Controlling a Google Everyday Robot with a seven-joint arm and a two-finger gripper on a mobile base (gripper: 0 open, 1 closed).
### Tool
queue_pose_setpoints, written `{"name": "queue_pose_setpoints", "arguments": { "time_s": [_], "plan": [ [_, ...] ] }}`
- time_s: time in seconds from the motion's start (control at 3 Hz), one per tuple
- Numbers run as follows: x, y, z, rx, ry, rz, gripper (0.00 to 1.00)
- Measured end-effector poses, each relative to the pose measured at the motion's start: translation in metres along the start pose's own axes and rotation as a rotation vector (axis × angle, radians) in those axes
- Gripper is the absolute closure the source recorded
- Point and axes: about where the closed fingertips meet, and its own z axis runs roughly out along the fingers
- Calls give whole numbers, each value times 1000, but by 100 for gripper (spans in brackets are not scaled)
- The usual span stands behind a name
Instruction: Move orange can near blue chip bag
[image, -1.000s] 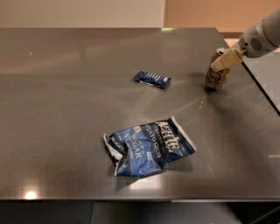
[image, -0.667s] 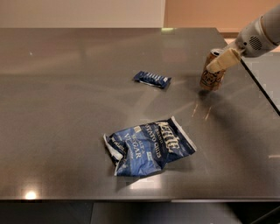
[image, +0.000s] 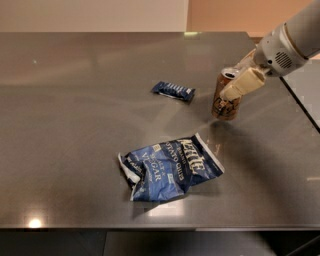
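The orange can (image: 226, 100) is tan-orange with dark lettering and a silver top. It is tilted slightly, at the right of the steel table (image: 75, 100). My gripper (image: 238, 79) reaches in from the upper right and is shut on the can's upper part, one cream finger (image: 242, 84) across its front. The blue chip bag (image: 170, 163) lies crumpled and flat at the middle front of the table, down and left of the can, about a can's height away.
A small dark blue snack bar wrapper (image: 173, 91) lies left of the can. The table's right edge (image: 300, 107) runs close behind the arm. The table's front edge is just below the chip bag.
My gripper has carried the can leftward and toward the front, closer to the chip bag. The bag and the wrapper have not moved.
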Motion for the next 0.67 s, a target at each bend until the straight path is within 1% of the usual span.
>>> {"name": "queue_pose_setpoints", "arguments": {
  "time_s": [0.33, 0.67],
  "plan": [
    [0, 32, 3, -40, -1, -49, 100],
    [2, 57, 4, -67, -14, -85, 100]
  ]
}}
